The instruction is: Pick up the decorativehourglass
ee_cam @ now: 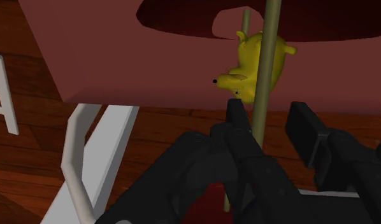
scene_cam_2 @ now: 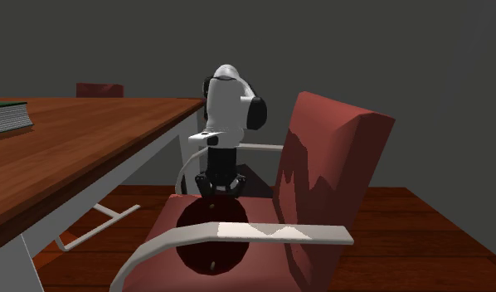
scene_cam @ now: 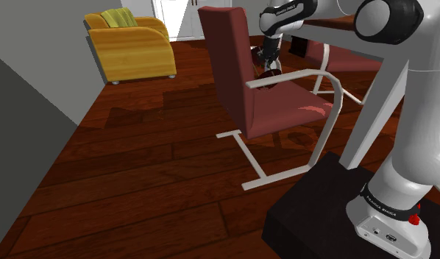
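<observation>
Over the maroon seat (ee_cam: 119,63), claw (ee_cam: 270,112) apart around a slim olive rod (ee_cam: 261,95) of the hourglass (ee_cam: 269,25) (yellow figurine (ee_cam: 246,71) beyond).

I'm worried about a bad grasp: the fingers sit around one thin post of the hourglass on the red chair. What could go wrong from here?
1. The open gripper straddles a single thin post of the hourglass. Closing there may let the hourglass pivot, sag or slip out during the lift.
2. The chair's white armrest runs close by the gripper, so a lift could clip it.
</observation>
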Controlling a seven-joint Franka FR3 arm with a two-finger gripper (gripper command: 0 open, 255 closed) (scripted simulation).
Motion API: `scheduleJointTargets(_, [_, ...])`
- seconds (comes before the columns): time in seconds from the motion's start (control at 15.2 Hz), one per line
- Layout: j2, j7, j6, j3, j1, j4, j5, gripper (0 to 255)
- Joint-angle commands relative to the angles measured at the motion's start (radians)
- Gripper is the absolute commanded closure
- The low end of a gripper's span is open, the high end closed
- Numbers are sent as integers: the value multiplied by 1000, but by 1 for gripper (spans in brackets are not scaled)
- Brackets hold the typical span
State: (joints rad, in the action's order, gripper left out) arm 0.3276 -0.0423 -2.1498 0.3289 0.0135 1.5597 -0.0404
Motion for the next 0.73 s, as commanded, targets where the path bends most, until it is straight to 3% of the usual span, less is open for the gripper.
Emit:
scheduleJointTargets(0.0, [-11, -5, -3, 4, 0, 33, 4, 255])
scheduleJointTargets(0.4, [-6, -1, 0, 4, 3, 24, 1, 255])
scheduleJointTargets(0.66, [26, 10, 50, 6, 16, -56, -12, 255])
